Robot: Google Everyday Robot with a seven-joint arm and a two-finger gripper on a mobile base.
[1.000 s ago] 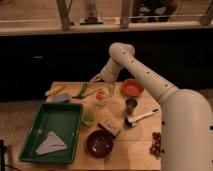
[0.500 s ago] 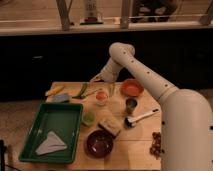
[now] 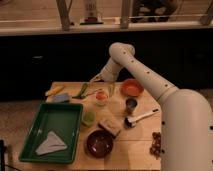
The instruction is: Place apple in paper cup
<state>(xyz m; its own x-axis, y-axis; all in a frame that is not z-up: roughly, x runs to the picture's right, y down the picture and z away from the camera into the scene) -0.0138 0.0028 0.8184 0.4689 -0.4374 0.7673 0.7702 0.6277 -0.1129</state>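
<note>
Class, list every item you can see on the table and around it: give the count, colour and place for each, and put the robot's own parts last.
table: 1, light wood, centre
apple: 1, red-orange, sitting in the paper cup, table centre
paper cup: 1, whitish, table centre
orange bowl: 1, back right
metal cup: 1, dark, right of the paper cup
green cup: 1, light green, beside the tray
tray: 1, green, front left
cloth: 1, grey, in the tray
dark bowl: 1, dark red, front centre
sponge: 1, tan, behind the dark bowl
brush: 1, white handle, right of centre
banana: 1, yellow, back left
arm: 1, white, reaching from the right
gripper: 1, above the back of the table, behind the paper cup
</note>
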